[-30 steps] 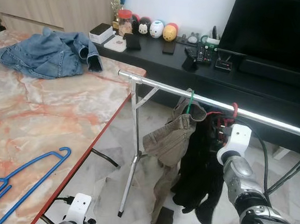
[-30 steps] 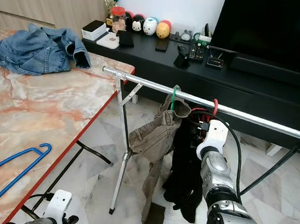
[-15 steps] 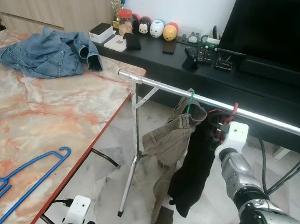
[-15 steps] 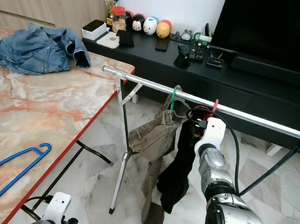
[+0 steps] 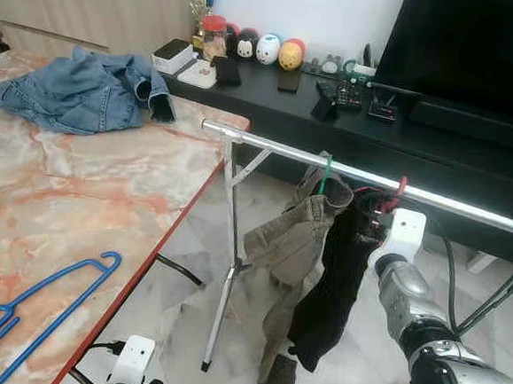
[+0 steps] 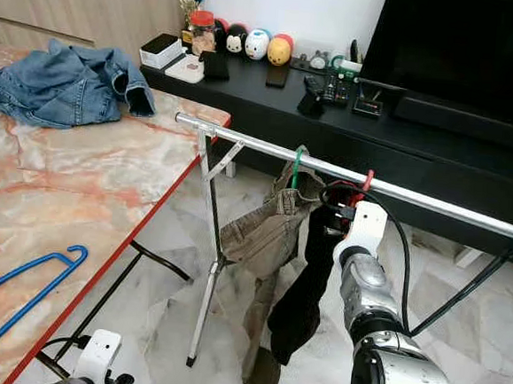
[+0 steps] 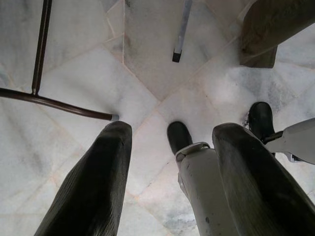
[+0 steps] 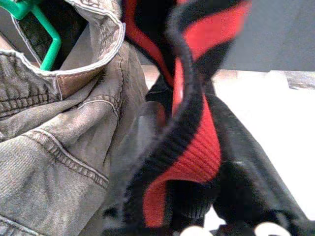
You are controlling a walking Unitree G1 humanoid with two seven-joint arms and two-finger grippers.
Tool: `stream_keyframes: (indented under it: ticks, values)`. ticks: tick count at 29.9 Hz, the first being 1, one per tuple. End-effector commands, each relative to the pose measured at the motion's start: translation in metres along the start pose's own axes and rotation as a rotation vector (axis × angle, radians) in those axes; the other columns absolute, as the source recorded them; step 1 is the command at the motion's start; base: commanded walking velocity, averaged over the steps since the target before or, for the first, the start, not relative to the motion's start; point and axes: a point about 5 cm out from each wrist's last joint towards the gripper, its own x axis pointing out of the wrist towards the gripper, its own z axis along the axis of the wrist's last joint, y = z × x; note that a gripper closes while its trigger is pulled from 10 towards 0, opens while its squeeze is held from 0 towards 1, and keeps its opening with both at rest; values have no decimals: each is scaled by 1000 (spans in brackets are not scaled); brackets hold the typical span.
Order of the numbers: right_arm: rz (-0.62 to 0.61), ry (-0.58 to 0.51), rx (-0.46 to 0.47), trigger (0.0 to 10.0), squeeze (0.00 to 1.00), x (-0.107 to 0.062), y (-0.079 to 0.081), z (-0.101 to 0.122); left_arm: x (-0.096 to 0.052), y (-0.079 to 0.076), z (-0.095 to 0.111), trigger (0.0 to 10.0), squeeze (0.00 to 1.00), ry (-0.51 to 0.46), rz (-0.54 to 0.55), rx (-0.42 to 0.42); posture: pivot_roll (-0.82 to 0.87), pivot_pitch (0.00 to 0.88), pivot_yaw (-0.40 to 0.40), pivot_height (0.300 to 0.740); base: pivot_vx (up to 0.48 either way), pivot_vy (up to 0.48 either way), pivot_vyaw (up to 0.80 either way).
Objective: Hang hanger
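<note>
White marble floor (image 5: 186, 293); above my right gripper (image 6: 343, 218), whose fingers' state I cannot tell, red hanger (image 6: 365, 182) hooks the level silver rail (image 6: 269, 148).

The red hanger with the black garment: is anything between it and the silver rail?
Nothing visible does. The red hanger already hooks over the silver rail, beside the green hanger. The right gripper sits close against the black garment.

right pincer (image 8: 197, 216) fingers buried in black garment (image 5: 333, 287), rail (image 5: 468, 209) cut off at frame edge
</note>
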Motion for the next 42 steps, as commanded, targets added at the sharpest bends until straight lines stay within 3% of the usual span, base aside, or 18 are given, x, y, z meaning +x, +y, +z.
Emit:
stream_keyframes:
  ticks: [1,8,13,23,32,33,34,42]
  values:
    - [-10,9,3,0,0,0,-2,-2,0,0,-3,10000,0,13,-6,-15,-26,45,-4,740,0,0,0]
    - [-29,-4,4,0,0,-2,-3,-4,0,0,-3,10000,0,13,-7,-14,-29,46,-5,740,0,0,0]
    - [-50,-125,2,0,0,-3,-3,8,0,-1,-2,10000,0,11,-4,-11,-30,46,-5,740,0,0,0]
    - [-60,-261,21,0,0,-10,-3,11,0,-1,-2,10000,0,9,-5,-6,-44,46,-2,740,0,0,0]
    - [-56,-287,-42,0,0,-32,-4,-18,0,-1,-1,10000,0,7,-7,-5,-54,45,-5,740,0,0,0]
    - [-57,-285,-49,3255,0,-36,-5,-25,0,-1,0,10000,0,7,-7,-4,-56,45,-5,740,0,0,0]
    - [-56,-282,-70,10000,0,-45,-8,-36,0,-1,0,10000,0,6,-7,-4,-60,44,-4,740,0,0,0]
    - [-88,-299,-69,10000,0,-69,-13,-59,0,-1,2,10000,0,-9,-2,-8,-60,39,-4,740,0,0,0]
